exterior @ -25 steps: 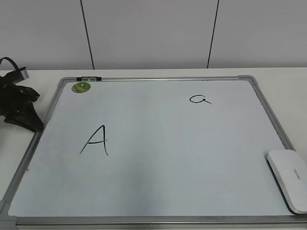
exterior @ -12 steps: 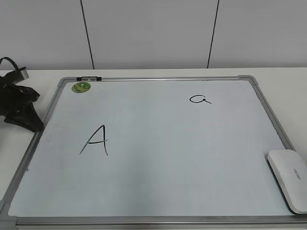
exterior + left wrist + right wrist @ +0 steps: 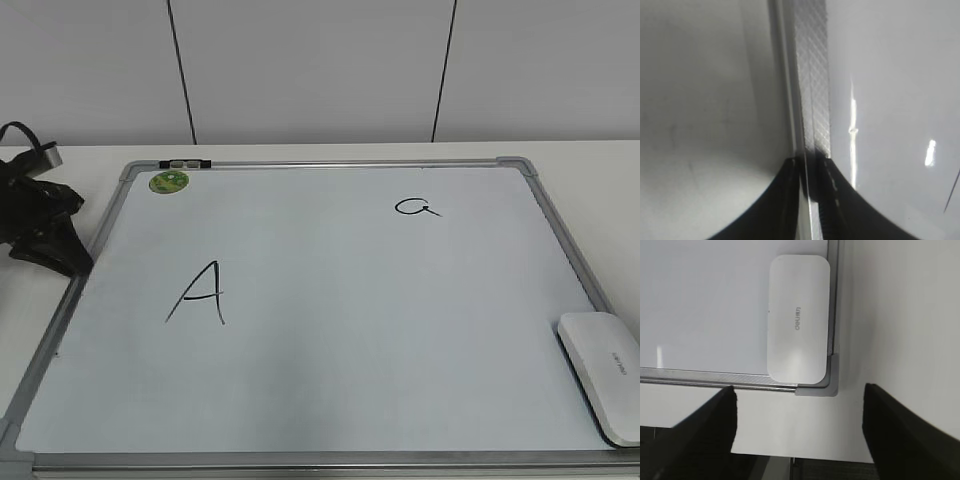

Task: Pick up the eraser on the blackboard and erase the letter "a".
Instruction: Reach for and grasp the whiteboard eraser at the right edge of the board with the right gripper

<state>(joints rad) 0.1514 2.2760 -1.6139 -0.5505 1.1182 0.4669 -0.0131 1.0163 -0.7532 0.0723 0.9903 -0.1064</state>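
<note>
The blackboard [image 3: 350, 380] is a white board in a silver frame, lying flat on the table. The small handwritten letter "a" [image 3: 417, 208] is at its upper right. The white eraser [image 3: 603, 372] lies on the board's lower right corner, and in the right wrist view [image 3: 799, 317] it lies beside the grey corner cap [image 3: 834, 375]. My right gripper [image 3: 800, 389] is open and empty, hovering just off that corner, short of the eraser. My left gripper [image 3: 70, 258] rests by the board's left frame. In the left wrist view [image 3: 810, 162] its jaws are together over the frame [image 3: 812, 75].
A large capital "A" [image 3: 198, 294] is drawn at the board's left middle. A round green sticker [image 3: 169, 181] and a small clip [image 3: 186, 163] sit at the top left. White table [image 3: 590, 160] surrounds the board, with a panelled wall behind. The table's front edge [image 3: 805, 456] shows below my right gripper.
</note>
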